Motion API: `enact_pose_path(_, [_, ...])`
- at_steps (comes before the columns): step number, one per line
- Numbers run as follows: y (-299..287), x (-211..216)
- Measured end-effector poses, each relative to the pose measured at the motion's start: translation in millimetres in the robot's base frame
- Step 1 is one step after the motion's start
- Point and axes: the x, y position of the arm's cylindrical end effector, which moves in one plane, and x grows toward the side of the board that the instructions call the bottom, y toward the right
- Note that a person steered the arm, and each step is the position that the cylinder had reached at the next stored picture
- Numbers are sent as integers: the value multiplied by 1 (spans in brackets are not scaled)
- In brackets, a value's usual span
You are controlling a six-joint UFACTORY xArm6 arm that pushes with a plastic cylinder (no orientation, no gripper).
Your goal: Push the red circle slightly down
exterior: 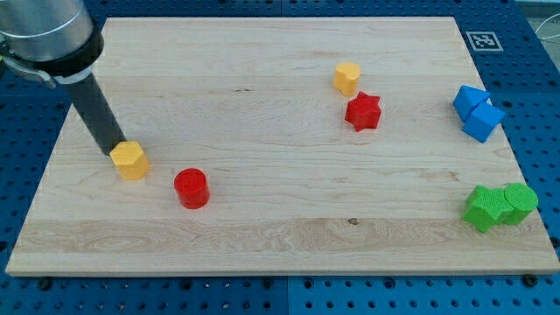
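A: Inventory?
B: One wooden board (pixel 262 227). Eight blocks: two blue (pixel 477 112) at 3 o'clock, two green (pixel 499 206) at 4, two yellow, two red.
A: Target?
B: Red circle (pixel 191 188) at 8 o'clock. My tip (pixel 116 151) touches the yellow hexagon (pixel 130 160), just left of it. No jaws, plain rod.

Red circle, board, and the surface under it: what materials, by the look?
Red circle: likely painted wood or plastic, uniform matte colour, no grain showing; can't tell which. Board: light wood, visible grain lines and a small knot, smooth satin finish. Surface beneath: blue panel with a regular hole grid, probably painted metal or plastic pegboard.
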Motion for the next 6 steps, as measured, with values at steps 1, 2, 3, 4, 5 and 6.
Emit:
enact_pose_path(1, [16, 5])
enact_pose_path(2, [34, 53])
enact_pose_path(3, [39, 67])
enact_pose_path(4, [40, 47])
enact_pose_path(5, [61, 36])
enact_pose_path(6, [102, 42])
